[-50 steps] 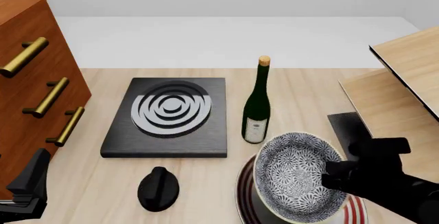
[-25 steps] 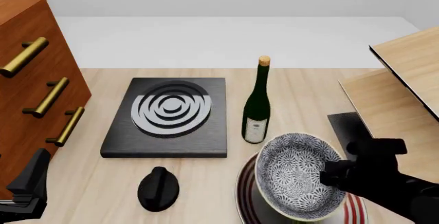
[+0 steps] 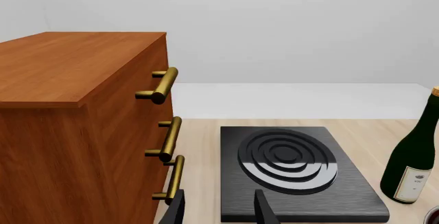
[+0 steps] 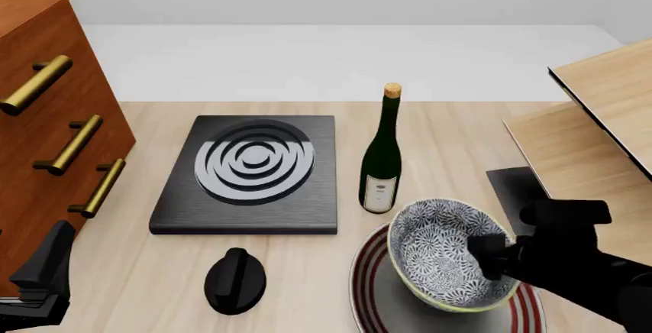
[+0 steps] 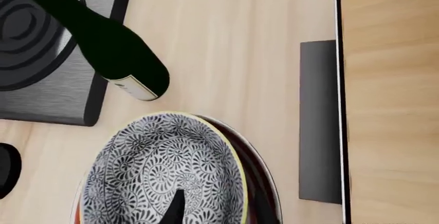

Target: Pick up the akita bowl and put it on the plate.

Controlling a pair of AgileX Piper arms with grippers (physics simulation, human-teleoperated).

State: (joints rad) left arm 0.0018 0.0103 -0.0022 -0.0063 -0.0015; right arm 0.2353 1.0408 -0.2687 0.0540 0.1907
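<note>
The akita bowl [image 4: 440,260], blue-grey floral with a pale yellow rim, hangs low over the plate [image 4: 365,291], slightly tilted; whether they touch cannot be told. My right gripper [image 4: 487,260] is shut on the bowl's right rim. In the right wrist view one finger [image 5: 175,208] lies inside the akita bowl [image 5: 154,162], with the red-ringed plate [image 5: 266,185] showing beneath its edge. My left gripper [image 3: 218,215] is open and holds nothing, down at the table's near left corner [image 4: 46,272], far from the bowl.
A green wine bottle [image 4: 381,157] stands just behind the plate. The black stove [image 4: 250,172] lies left of it, with a black knob [image 4: 235,279] in front. A wooden drawer cabinet [image 4: 41,119] is at the left, a wooden shelf [image 4: 601,119] and dark slab [image 4: 514,188] at the right.
The right gripper has lowered the bowl toward the plate and tipped it closer to level. The left arm has not moved.
</note>
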